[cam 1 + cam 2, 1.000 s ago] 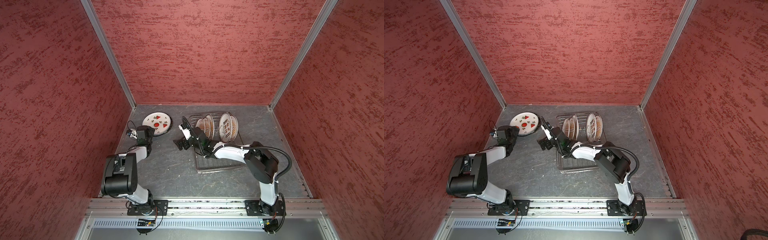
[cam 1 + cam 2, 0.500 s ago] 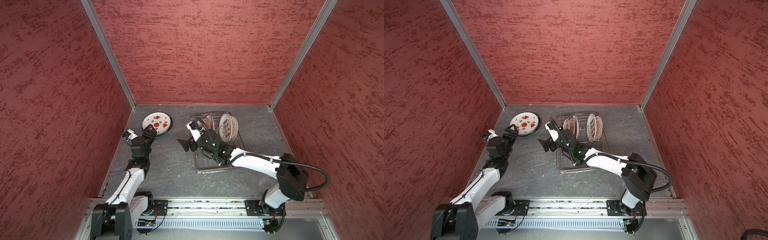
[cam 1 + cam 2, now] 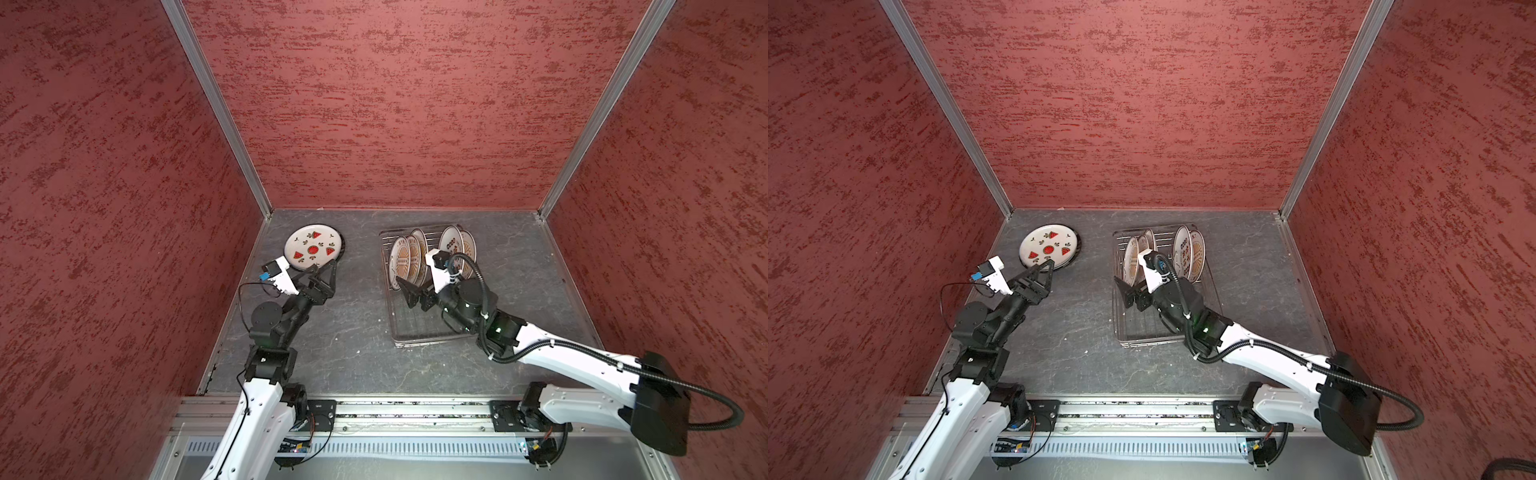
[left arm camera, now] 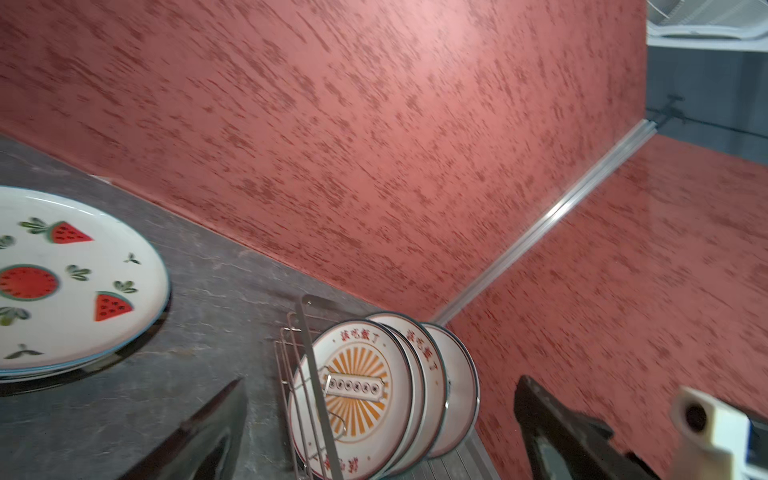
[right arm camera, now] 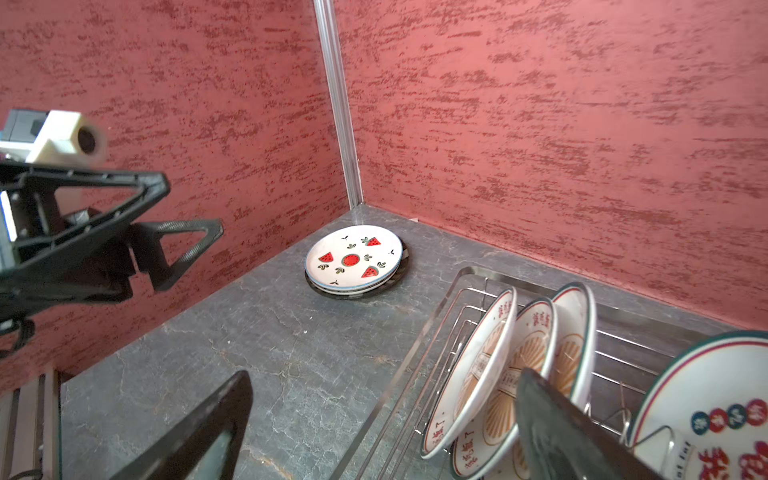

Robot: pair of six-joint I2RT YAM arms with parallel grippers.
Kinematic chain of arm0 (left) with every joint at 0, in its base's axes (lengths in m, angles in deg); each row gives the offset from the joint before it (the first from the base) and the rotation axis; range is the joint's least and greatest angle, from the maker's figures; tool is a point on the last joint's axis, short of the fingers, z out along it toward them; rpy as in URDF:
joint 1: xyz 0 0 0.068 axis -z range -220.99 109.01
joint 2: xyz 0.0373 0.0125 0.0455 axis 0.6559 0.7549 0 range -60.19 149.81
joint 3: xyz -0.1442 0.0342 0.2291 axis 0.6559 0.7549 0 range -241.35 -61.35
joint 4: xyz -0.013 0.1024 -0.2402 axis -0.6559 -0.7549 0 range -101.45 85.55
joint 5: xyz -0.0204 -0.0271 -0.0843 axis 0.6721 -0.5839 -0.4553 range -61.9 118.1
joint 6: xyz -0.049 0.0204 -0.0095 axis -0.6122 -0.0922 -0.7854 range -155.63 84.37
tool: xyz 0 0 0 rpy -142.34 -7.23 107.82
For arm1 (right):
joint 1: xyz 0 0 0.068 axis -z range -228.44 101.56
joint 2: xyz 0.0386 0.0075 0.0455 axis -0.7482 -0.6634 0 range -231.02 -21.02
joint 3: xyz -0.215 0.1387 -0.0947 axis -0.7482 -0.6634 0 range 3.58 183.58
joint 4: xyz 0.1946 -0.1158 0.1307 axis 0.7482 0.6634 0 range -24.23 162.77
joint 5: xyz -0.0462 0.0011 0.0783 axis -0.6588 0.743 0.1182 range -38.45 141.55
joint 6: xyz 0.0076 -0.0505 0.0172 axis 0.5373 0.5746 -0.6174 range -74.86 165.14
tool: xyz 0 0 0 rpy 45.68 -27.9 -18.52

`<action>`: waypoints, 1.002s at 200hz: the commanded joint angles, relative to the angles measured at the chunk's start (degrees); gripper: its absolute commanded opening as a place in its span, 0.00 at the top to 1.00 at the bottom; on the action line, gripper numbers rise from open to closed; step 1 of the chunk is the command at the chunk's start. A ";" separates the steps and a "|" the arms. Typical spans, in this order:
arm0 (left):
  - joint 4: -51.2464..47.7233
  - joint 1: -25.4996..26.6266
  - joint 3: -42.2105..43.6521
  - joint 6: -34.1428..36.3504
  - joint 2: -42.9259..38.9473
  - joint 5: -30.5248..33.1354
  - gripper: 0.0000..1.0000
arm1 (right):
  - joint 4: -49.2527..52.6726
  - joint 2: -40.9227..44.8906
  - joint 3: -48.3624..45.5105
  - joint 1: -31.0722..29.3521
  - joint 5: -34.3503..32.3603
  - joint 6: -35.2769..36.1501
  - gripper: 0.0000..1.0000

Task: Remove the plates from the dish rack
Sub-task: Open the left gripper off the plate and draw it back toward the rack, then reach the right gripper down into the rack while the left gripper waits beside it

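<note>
Right gripper (image 5: 384,374), spread wide and empty, is high over the dish rack (image 3: 415,328); left gripper (image 3: 324,269) likewise spread, empty.

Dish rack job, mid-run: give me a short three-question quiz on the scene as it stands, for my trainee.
1. True or false: the rack holds no plates.
2. The watermelon plate is: A) lying flat on top of a stack on the table; B) standing upright in the rack; C) leaning against the wall.
3. Which gripper is at the rack, and how do its jaws stand?

Key:
1. False. Sunburst plates stand upright in it.
2. A.
3. The right gripper. Its jaws are open and grip nothing.
</note>
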 commanded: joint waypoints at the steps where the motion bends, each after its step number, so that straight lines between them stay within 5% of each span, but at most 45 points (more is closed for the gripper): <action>1: 4.75 4.53 1.70 2.24 -0.01 -4.29 0.01 | 1.32 3.65 -0.91 2.13 -2.01 -2.04 0.01; 66: 21.55 18.88 3.78 4.18 10.55 -4.47 0.01 | 2.99 7.83 -3.11 9.99 0.37 -7.43 0.01; 104: 29.84 24.85 3.77 5.62 17.99 1.06 0.00 | 6.41 4.97 -0.47 19.67 8.36 -13.07 0.01; 147: 33.63 31.81 0.99 6.94 28.58 10.08 0.01 | 9.22 1.50 2.47 21.89 7.52 -12.21 0.09; 182: 36.90 32.61 1.68 7.75 31.70 11.65 0.00 | 12.10 -1.09 4.61 21.97 2.92 -11.21 0.10; 200: 38.20 32.62 2.80 7.36 32.05 13.19 0.01 | 12.46 -2.09 5.72 21.90 5.31 -10.80 0.22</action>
